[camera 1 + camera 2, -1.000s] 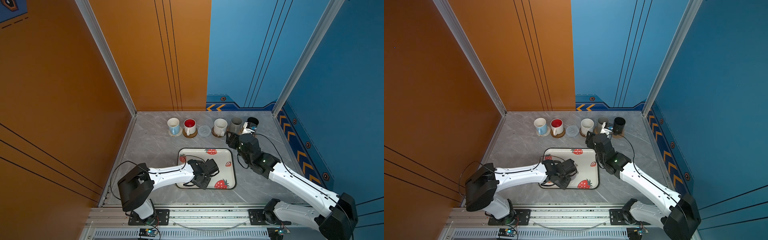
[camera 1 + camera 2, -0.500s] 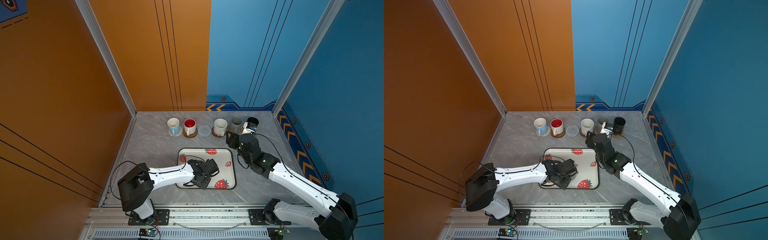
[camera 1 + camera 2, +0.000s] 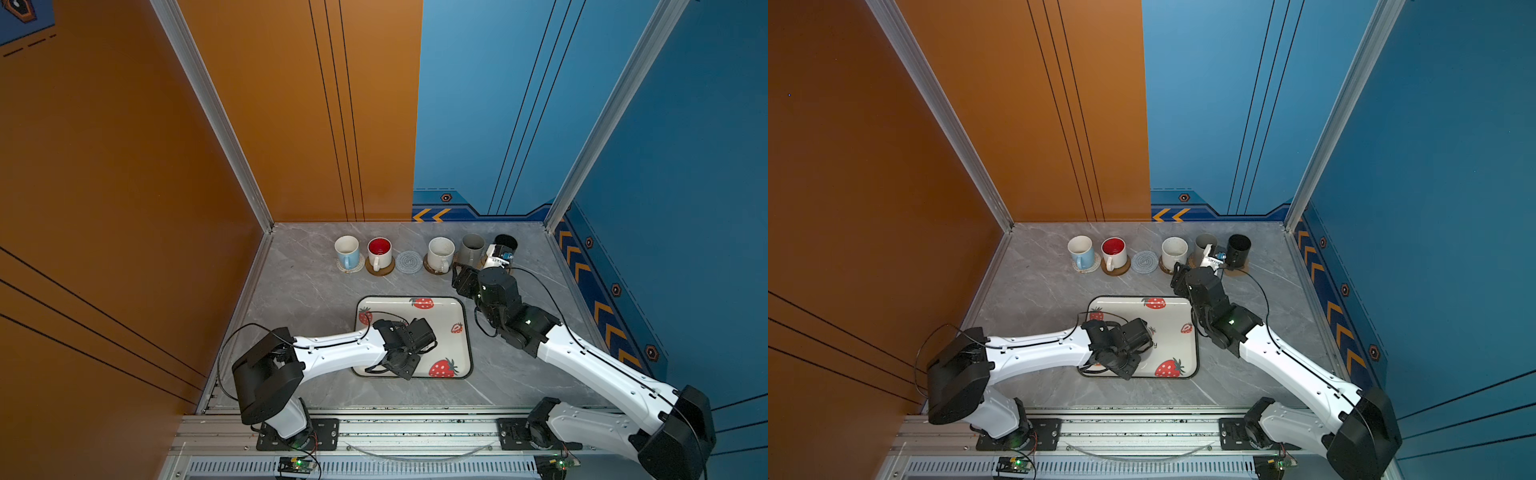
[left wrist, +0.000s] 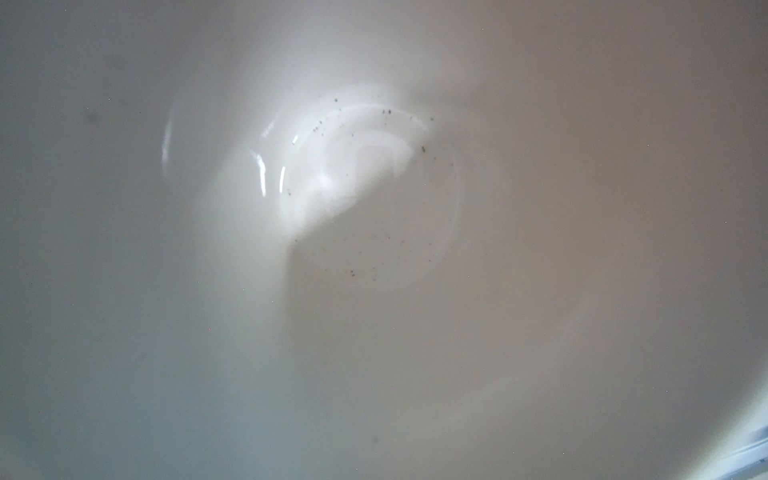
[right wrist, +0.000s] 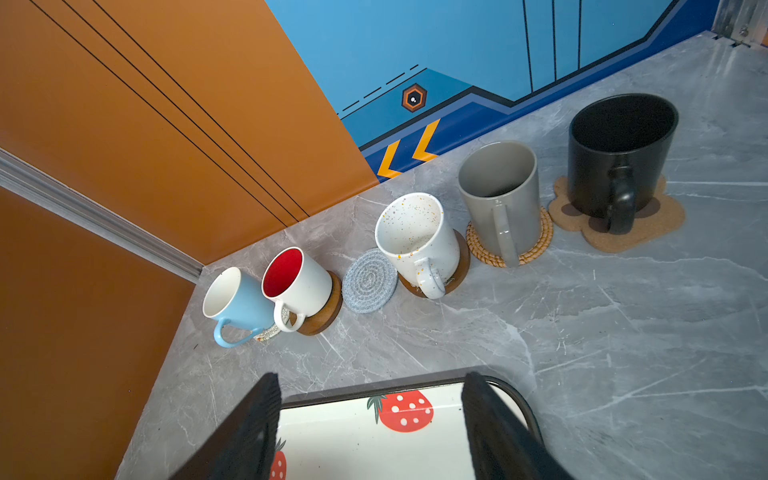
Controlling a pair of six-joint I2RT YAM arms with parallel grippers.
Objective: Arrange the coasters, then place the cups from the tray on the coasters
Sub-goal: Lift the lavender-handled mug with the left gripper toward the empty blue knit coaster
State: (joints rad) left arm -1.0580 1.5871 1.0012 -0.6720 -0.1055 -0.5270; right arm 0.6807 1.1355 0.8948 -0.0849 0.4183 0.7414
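Note:
Five cups stand on coasters in a row by the back wall: light blue (image 5: 241, 303), white with red inside (image 5: 299, 282), speckled white (image 5: 415, 241), grey (image 5: 503, 195) and black (image 5: 619, 158) on the paw coaster (image 5: 656, 224). A grey woven coaster (image 5: 370, 280) lies bare between the red-inside and speckled cups. My left gripper (image 3: 405, 347) hangs low over the strawberry tray (image 3: 467, 332). The left wrist view is filled by a cup's pale inside (image 4: 374, 187), and its jaws are hidden. My right gripper (image 5: 374, 419) is open over the tray's far edge, holding nothing.
Orange wall panels stand on the left and at the back, blue ones at the back right and right. The cups sit close to the back wall. My right arm (image 3: 582, 353) runs along the tray's right side.

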